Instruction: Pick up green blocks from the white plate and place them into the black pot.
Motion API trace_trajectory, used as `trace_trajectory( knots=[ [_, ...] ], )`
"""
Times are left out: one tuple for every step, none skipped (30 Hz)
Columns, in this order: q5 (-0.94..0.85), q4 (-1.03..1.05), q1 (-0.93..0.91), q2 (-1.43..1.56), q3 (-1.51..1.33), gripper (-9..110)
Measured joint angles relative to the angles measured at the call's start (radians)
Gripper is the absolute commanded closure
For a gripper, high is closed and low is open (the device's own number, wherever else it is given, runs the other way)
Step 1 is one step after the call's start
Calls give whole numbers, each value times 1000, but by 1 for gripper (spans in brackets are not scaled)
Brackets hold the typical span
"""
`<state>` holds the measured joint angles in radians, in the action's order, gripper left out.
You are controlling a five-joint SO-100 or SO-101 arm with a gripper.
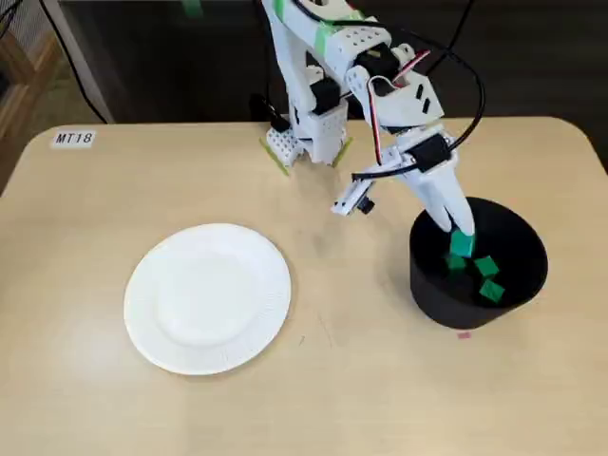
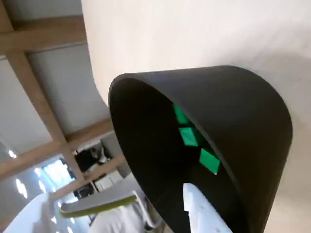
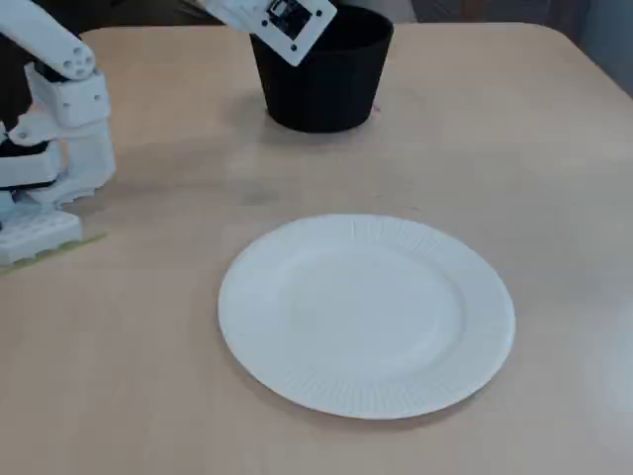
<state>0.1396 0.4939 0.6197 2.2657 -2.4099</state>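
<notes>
As seen in a fixed view, a label reading "MT18" (image 1: 73,139) sat at the far left corner of the beige table (image 1: 95,399). To its right, the white paper plate (image 1: 207,296) lay flat on the table, well apart from the pot; in another fixed view the same plate (image 3: 366,315) filled the foreground, ribbed rim up.

Further right, the white arm base (image 1: 313,133) stood at the far table edge, with black cables running over the upper links. From there the arm sloped down to the right, and the gripper (image 1: 454,231) reached over the far rim into the black pot (image 1: 446,304).

Inside the pot, at least three green blocks were noted. One green block (image 1: 462,244) lay directly at the fingertips, and two more (image 1: 485,267) (image 1: 491,291) rested just to its right on the pot floor. Whether the jaws gripped the first block or stood apart from it could not be told.

In the wrist view, the pot (image 2: 243,111) appeared tilted, with three green faces (image 2: 188,136) visible against its inner wall and one white finger (image 2: 199,208) entering from the bottom edge.

A small pink mark (image 1: 464,334) lay on the table just before the pot.
</notes>
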Motion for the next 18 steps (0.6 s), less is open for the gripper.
trace_trajectory(
  knots=[
    [-3,0,0,0,0,81],
    [-3,0,-6,0,0,99],
    [-3,0,-15,0,0,104],
    [-11,17,-29,9,8,104],
    [-28,49,-49,18,32,104],
    [-52,100,-78,25,75,104],
    [-84,166,-117,28,133,104],
    [-115,241,-163,28,202,104],
    [-138,318,-213,28,279,104],
    [-153,391,-267,28,367,104],
    [-164,456,-325,28,446,104],
    [-169,509,-380,32,511,104],
    [-170,552,-425,51,548,104],
    [-175,584,-465,81,551,104],
    [-176,598,-495,115,538,104],
    [-179,598,-520,158,506,104],
    [-186,598,-540,207,456,104],
    [-189,591,-554,258,393,104]
  ],
)
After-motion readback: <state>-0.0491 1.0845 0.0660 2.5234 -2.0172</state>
